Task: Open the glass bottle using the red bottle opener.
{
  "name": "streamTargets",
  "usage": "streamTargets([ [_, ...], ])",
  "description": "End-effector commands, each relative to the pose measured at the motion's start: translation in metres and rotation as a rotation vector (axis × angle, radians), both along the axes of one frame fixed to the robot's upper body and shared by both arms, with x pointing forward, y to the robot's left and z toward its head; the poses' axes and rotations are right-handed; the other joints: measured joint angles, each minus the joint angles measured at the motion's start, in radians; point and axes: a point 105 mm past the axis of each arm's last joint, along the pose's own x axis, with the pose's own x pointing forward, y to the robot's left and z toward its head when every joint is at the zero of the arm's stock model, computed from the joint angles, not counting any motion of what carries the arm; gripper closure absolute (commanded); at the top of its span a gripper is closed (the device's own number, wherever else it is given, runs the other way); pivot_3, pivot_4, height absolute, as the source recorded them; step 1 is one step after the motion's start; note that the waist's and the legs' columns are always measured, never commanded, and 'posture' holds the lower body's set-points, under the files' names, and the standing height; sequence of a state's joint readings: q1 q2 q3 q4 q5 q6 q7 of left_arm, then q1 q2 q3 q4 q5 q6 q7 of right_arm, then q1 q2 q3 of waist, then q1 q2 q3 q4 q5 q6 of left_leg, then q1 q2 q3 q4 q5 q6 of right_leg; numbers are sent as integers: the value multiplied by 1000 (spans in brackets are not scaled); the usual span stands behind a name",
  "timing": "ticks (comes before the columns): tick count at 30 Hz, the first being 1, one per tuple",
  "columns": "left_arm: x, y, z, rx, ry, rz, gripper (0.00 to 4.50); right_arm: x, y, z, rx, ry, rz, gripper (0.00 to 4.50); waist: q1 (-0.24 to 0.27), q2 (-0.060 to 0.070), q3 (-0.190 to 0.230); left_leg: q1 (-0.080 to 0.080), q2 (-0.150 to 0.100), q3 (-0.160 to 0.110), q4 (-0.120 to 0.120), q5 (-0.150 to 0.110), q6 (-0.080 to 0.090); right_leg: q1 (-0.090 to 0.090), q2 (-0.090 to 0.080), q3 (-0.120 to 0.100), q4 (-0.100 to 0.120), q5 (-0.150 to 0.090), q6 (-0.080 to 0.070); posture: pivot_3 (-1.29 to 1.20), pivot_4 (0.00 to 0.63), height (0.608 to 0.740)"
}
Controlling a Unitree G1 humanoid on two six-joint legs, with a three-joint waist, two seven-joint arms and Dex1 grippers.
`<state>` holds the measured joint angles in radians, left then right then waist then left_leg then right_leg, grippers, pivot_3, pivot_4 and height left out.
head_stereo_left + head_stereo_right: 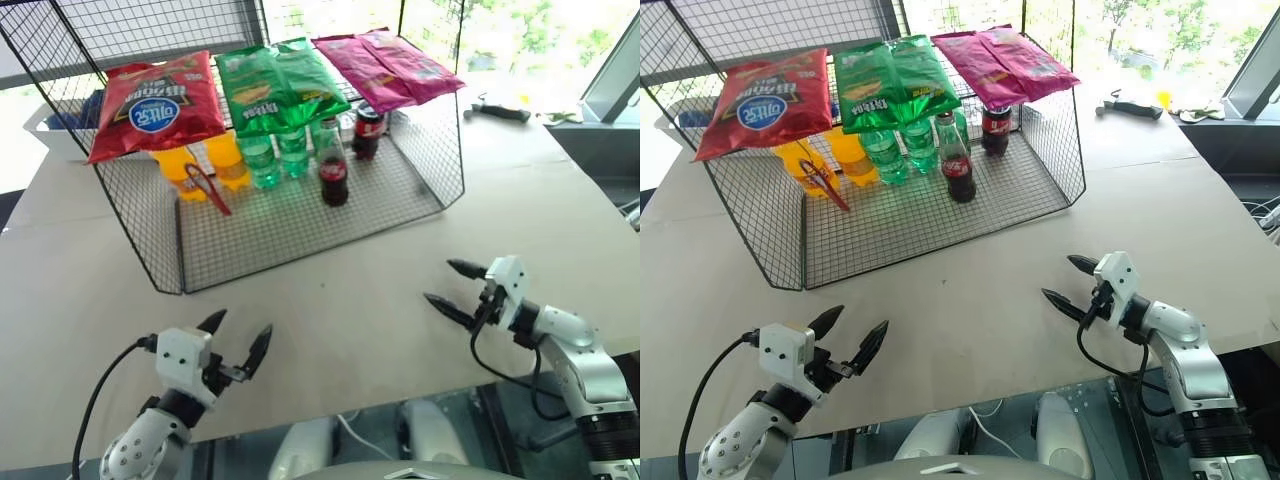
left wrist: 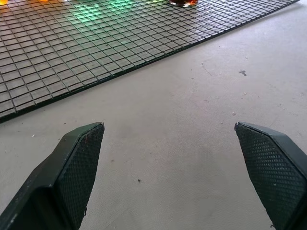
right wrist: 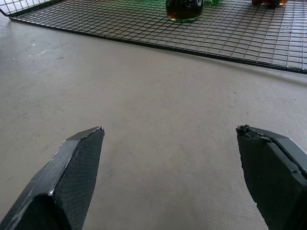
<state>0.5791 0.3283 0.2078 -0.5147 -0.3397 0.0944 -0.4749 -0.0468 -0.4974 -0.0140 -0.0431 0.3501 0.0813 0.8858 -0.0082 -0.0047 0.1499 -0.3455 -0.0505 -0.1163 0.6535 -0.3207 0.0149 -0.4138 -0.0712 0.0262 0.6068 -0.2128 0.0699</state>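
The glass bottle (image 1: 332,163) stands upright on the wire rack's floor (image 1: 300,225), near its middle, with dark liquid and a red label. The red bottle opener (image 1: 207,187) leans by the orange bottles at the rack's left. My left gripper (image 1: 241,337) hovers open over the beige table near its front edge, left of centre. My right gripper (image 1: 455,287) is open too, at the front right, its fingers pointing left toward the rack. Nothing is between either pair of fingers. The bottle's base (image 3: 183,8) shows ahead of the right gripper.
Green plastic bottles (image 1: 275,155), orange bottles (image 1: 205,165) and a short dark cola container (image 1: 367,132) stand inside the rack. Snack bags in red (image 1: 155,100), green (image 1: 275,85) and magenta (image 1: 385,65) lie on its top. A dark tool (image 1: 498,111) lies at the back right.
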Motion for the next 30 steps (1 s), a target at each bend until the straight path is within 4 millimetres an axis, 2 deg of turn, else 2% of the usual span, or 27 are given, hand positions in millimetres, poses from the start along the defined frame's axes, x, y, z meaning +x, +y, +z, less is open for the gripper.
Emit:
streamTargets([
  [1,3,-1,13,16,-43,-9,0,0,1,8,-5,-39,11,50,0,0,0,0,0,0,0,0,0,0,0,0,0,0,0,0,150,740],
  [13,15,-11,10,11,-44,-27,0,0,4,6,-7,-46,1,50,0,0,0,0,0,0,1,0,0,0,0,0,2,0,0,0,150,740],
  [25,19,-10,12,5,-43,-14,0,-3,7,5,1,-44,-3,50,0,-1,-1,1,0,1,2,0,0,0,0,1,2,0,0,0,150,740],
  [27,22,-8,15,-15,-56,2,0,-2,9,7,7,-50,-3,50,0,-1,-1,1,0,1,3,0,0,0,0,1,3,0,0,0,150,740],
  [30,28,-4,20,-9,-68,-1,0,-1,19,23,57,-86,10,50,0,0,-1,0,0,1,5,0,0,0,0,1,4,0,0,0,150,740],
])
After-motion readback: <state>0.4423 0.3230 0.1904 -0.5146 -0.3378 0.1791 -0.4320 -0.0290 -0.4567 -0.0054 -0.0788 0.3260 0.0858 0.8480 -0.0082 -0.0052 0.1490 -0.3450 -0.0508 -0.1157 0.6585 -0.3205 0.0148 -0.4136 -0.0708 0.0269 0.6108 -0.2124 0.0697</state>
